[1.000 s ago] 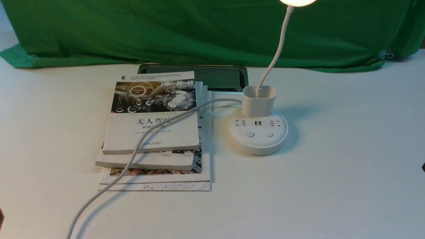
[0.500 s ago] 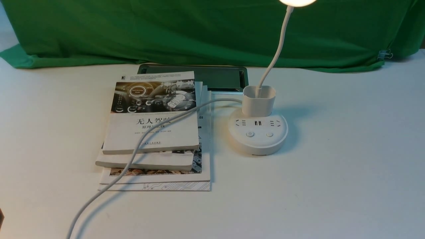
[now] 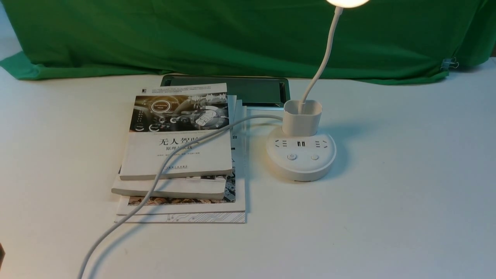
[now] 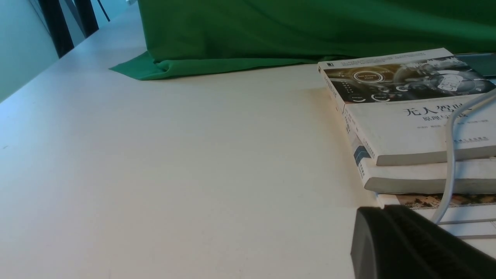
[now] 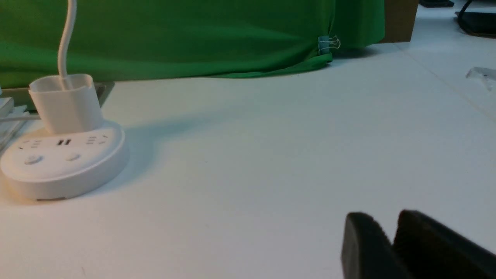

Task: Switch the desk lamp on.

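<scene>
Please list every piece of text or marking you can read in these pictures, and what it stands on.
"无人驾驶", partly under the cable: top book
"原理与实践", partly covered: same cover
"Self-Driving Mode": same cover, dial picture
Power symbol: left button on the lamp base
Remaining print: too small or blurred

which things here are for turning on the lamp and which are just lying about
For the job:
- desk lamp, its head lit
- the two buttons on its base

Just lying about:
- stack of books and papers, the grey cable running across it
- dark tray behind the stack
- green cloth along the back
- binder clip on the cloth
</scene>
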`<state>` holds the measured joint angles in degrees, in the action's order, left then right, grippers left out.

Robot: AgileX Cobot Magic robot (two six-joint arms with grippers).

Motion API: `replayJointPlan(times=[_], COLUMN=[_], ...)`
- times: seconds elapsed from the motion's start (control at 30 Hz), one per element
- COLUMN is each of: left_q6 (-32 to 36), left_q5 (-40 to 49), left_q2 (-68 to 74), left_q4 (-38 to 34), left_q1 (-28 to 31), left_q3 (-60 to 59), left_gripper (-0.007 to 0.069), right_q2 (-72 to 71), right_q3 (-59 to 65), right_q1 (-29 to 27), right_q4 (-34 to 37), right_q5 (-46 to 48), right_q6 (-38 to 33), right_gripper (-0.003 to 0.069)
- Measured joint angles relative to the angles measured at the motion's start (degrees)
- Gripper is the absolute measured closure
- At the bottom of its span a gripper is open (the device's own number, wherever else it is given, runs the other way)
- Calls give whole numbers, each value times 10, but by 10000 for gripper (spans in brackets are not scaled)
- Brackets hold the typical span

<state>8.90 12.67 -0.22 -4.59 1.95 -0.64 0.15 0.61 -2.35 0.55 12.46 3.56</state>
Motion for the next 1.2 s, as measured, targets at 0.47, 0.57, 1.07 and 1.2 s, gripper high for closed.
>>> replayJointPlan(times=[0.47,0.57,1.07,1.2], left_q6=[0,0,0,0], left_q5=[0,0,0,0], left_q2=[0,0,0,0], left_q4=[0,0,0,0], left_q1=[0,0,0,0], left_q3=[0,0,0,0], left_gripper=[603,603,603,603], right_q2=[0,0,0,0], right_q3=[0,0,0,0], right_q1=[0,0,0,0], right_q4=[0,0,0,0], right_q5=[0,0,0,0], right_q6=[-1,-1,-1,-1], right_gripper=[440,436,421,421])
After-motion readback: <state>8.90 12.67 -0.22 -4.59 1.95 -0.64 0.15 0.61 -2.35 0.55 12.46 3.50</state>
